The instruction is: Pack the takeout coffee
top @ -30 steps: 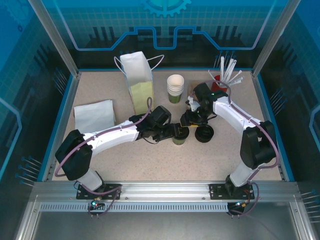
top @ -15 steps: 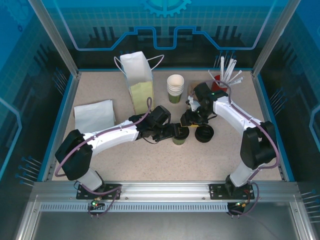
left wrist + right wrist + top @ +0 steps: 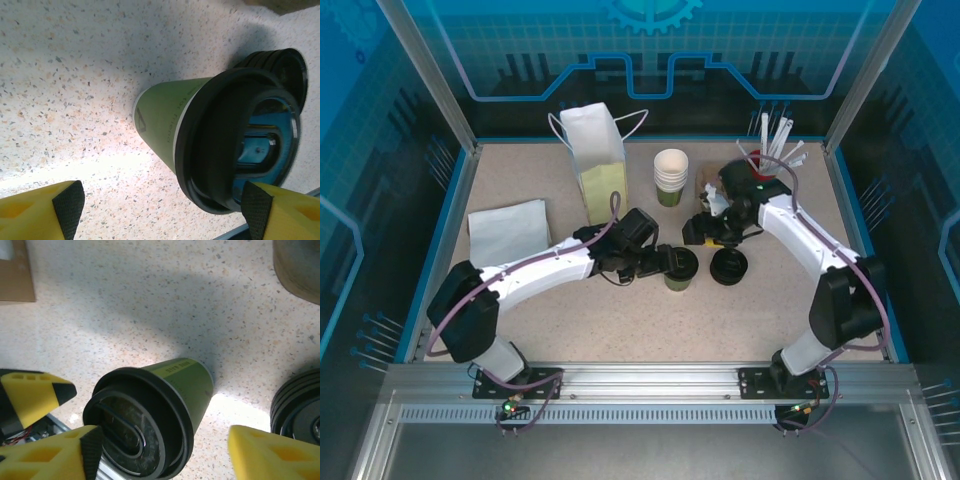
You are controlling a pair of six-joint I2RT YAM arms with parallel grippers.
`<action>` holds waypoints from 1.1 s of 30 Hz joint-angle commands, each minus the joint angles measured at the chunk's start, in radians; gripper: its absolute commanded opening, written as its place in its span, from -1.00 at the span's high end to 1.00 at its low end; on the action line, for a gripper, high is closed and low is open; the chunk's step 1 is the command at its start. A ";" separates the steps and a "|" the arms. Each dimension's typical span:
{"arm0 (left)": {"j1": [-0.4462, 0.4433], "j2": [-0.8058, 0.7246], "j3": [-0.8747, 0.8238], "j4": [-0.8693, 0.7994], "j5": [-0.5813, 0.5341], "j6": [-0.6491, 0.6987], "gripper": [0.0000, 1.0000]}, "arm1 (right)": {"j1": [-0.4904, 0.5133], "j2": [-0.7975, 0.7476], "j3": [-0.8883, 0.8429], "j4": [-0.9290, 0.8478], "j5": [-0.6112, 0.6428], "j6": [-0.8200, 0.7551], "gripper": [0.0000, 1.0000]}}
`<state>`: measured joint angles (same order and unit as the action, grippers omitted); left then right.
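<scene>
Takeout coffee (image 3: 680, 269) — lidded, upright on table (image 3: 620, 315), not yet in paper bag (image 3: 601, 172); left gripper (image 3: 162, 206) and right gripper (image 3: 163, 447) spread wide — gripping nothing.

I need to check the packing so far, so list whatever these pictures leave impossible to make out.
- Contents of the takeout coffee cup: its black lid covers it in every view.
- Print on the cup, left wrist view: dim, partly behind the lid rim.
- Count of the lid stack: cut by the right wrist view's edge, too small from above.
- Bottom of the paper bag: top view, its own walls hide it.
</scene>
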<state>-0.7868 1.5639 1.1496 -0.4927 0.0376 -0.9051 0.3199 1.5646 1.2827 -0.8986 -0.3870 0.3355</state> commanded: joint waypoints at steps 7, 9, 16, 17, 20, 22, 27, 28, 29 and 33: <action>0.068 -0.194 -0.044 -0.003 -0.046 0.055 -0.73 | 0.003 -0.092 -0.195 0.120 -0.200 0.088 -0.72; 0.089 -0.229 -0.067 -0.006 -0.053 0.055 -0.73 | 0.015 -0.086 -0.214 0.132 -0.203 0.094 -0.73; 0.128 -0.313 -0.116 -0.041 -0.073 0.062 -0.73 | 0.043 -0.036 -0.193 0.186 -0.238 0.105 -0.71; 0.133 -0.322 -0.121 -0.048 -0.079 0.064 -0.73 | 0.046 -0.025 -0.179 0.185 -0.239 0.102 -0.70; 0.142 -0.346 -0.137 -0.059 -0.083 0.067 -0.73 | 0.049 0.010 -0.141 0.187 -0.248 0.097 -0.68; 0.147 -0.357 -0.146 -0.067 -0.085 0.069 -0.73 | 0.051 0.034 -0.116 0.186 -0.256 0.095 -0.67; 0.164 -0.376 -0.159 -0.091 -0.092 0.074 -0.73 | 0.059 0.101 -0.053 0.190 -0.267 0.088 -0.66; 0.168 -0.378 -0.160 -0.092 -0.091 0.072 -0.73 | 0.061 0.114 -0.044 0.193 -0.273 0.090 -0.66; 0.172 -0.379 -0.162 -0.093 -0.087 0.072 -0.73 | 0.064 0.128 -0.034 0.200 -0.283 0.093 -0.65; 0.192 -0.382 -0.178 -0.087 -0.056 0.056 -0.71 | 0.082 0.184 0.004 0.218 -0.303 0.101 -0.64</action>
<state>-0.6109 1.2007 0.9970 -0.5560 -0.0326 -0.8577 0.3786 1.7126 1.2461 -0.6952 -0.6472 0.4305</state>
